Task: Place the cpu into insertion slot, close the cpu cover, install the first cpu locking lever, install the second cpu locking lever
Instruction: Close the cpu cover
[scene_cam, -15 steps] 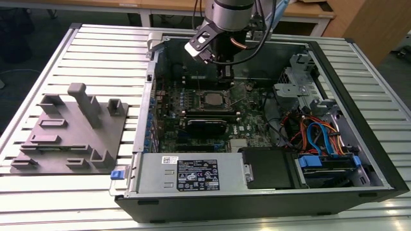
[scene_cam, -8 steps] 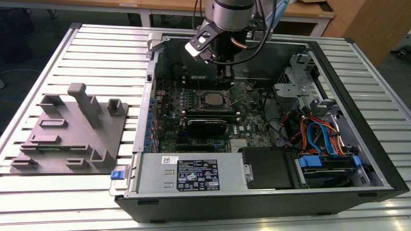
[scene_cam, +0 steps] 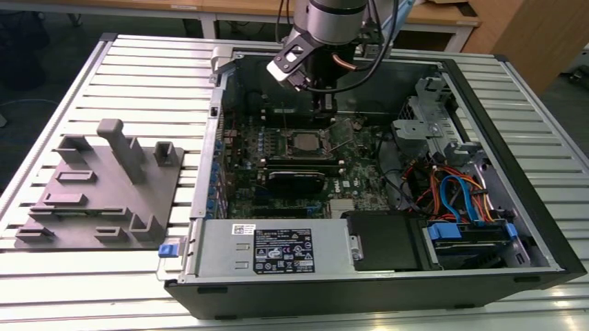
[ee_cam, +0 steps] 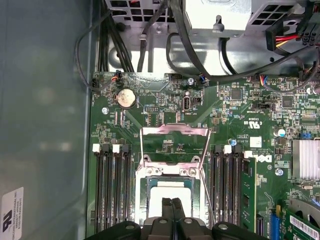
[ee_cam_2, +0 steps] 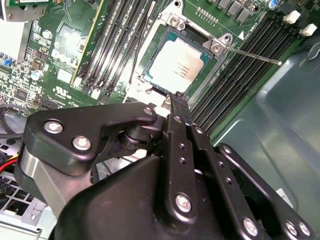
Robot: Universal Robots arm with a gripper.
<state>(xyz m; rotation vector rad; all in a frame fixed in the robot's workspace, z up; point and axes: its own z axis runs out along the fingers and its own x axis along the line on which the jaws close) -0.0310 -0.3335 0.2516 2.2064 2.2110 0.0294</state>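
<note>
The cpu (ee_cam_2: 177,67), a silver-grey square, lies flat in the insertion slot (ee_cam: 141,194) on the green board; it also shows in the first wrist view (ee_cam: 172,191). The cpu cover (ee_cam: 175,131) is swung open, away from the socket, so the chip is bare. A thin locking lever (ee_cam_2: 252,55) stands free beside the socket, unlatched. My gripper (ee_cam: 172,203) hangs just over the near edge of the chip, shut with nothing between the fingers (ee_cam_2: 176,107). In the exterior view the gripper (scene_cam: 321,105) reaches down into the open computer case above the socket (scene_cam: 304,142).
Long black memory slots (ee_cam_2: 117,40) flank the socket on both sides. Black cables (ee_cam: 185,45) and a power supply (ee_cam: 215,15) lie past the board's edge. The case wall (ee_cam: 45,100) is close by. A grey fixture (scene_cam: 101,186) stands on the table at the exterior view's left.
</note>
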